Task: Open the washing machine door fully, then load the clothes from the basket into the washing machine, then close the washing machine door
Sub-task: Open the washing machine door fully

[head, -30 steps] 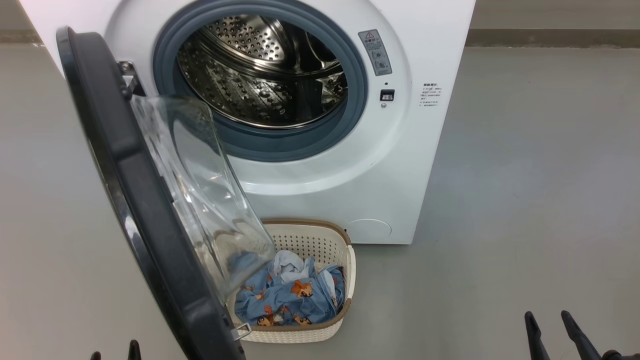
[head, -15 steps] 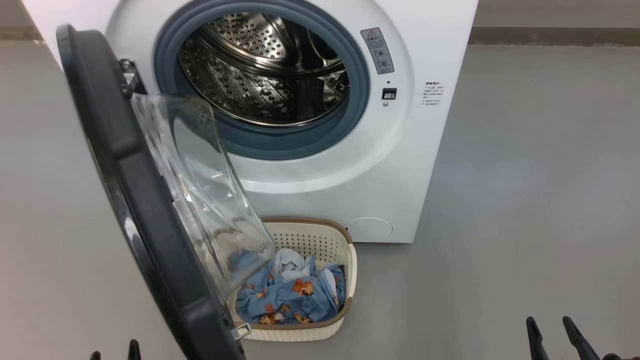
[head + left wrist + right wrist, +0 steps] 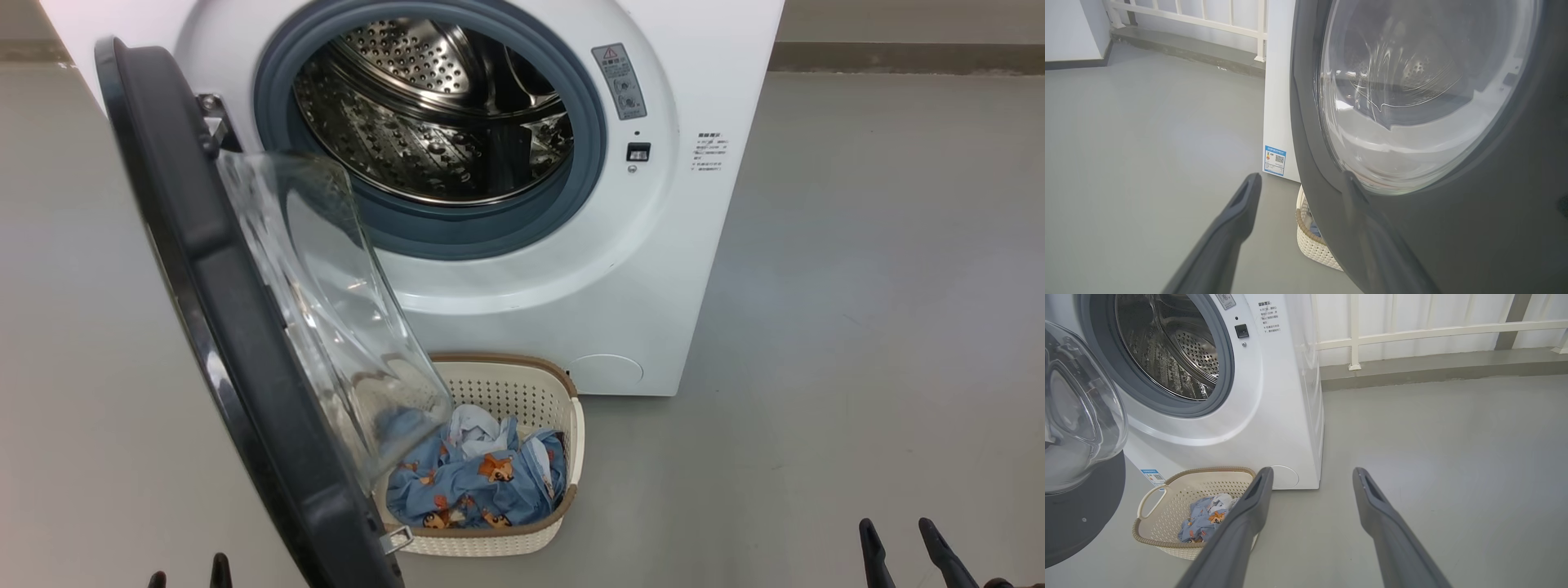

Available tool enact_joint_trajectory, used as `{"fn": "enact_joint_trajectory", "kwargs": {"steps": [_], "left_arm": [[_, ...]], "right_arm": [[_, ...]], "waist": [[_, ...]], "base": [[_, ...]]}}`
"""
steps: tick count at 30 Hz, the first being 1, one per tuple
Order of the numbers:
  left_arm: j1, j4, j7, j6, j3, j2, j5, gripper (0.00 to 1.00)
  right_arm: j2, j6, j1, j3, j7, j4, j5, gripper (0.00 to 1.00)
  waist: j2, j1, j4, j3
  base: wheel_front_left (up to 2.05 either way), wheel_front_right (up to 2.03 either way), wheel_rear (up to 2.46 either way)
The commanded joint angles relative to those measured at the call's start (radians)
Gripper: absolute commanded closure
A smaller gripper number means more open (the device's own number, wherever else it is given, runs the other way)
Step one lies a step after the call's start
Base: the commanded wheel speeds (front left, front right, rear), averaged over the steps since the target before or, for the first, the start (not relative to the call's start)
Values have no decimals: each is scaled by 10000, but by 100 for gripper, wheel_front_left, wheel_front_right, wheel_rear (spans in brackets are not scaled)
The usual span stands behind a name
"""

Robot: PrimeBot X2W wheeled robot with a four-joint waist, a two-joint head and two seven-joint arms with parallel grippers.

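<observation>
**Washing machine** (image 3: pixel 637 269). White front-loader standing on the grey floor (image 3: pixel 857 327). The steel drum (image 3: pixel 433 114) is bare, with nothing loaded.

**Washing machine door** (image 3: pixel 204 269). Swung out toward the robot on the hinge at the robot's left, roughly square to the machine's front. Its clear bowl overhangs the left part of the basket. I cannot tell whether it is at full swing, and judge that some travel may be left.

**Basket** (image 3: pixel 522 392). On the floor against the machine's lower front, below the drum mouth. Its long side appears to run along the machine's front, and the right wrist view shows one handle at the door end.

**Clothes** (image 3: pixel 473 486). Blue animal-print fabric with a pale piece on top, heaped low in the basket. None are out.

**Left hand** (image 3: pixel 187 573). Fingers spread wide, empty, on the outer side of the door. In the left wrist view one finger lies across the door's dark outer face; I cannot tell whether it is touching or just short. The door stands between this hand and the basket.

**Right hand** (image 3: pixel 896 531). Fingers wide, empty, over bare floor well to the right of the basket. The clothes lie ahead and to its left with nothing between.

**Governing relation.** The right hand has the open line to the clothes. The left hand is better placed to push the door closed.
</observation>
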Motion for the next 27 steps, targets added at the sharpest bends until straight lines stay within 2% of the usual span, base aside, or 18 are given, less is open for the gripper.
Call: {"fn": "enact_joint_trajectory", "kwargs": {"steps": [1, 3, 4, 5, 19, 24, 27], "left_arm": [[-262, -284, -67, -6, 330, 95, 80, 0], [-250, -300, -67, 0, 326, 95, 88, 0], [-243, -299, -67, -6, 315, 95, 67, 57], [-247, -328, -67, -13, 316, 95, 49, 100], [-431, -1230, -67, 535, 1050, 95, -105, 100], [-750, -2255, -67, 831, 1540, 95, -115, 100], [-1002, -3559, -67, 1039, 1730, 95, 6, 100]], "right_arm": [[-158, 17, -270, 156, -120, -188, -12, 0], [-154, 17, -274, 161, -120, -193, -19, 0], [-152, 17, -273, 166, -120, -195, -20, 0], [-153, 17, -270, 170, -120, -198, -20, 0], [-125, 17, -282, 135, -120, -244, -23, 0], [-98, 17, -268, 128, -120, -278, -40, 0], [-106, 17, -245, 116, -120, -279, -30, 0]], "waist": [[0, 0, 2, -3], [0, 0, 5, -10], [0, 0, 8, -14], [0, 0, 10, -15], [0, 0, 101, 3], [0, 0, 170, -2], [0, 0, 220, -24]], "base": [[0, 0, 0], [0, 0, 0], [0, 0, 0], [0, 0, 0], [0, 0, 0], [0, 0, 0], [0, 0, 0]]}}
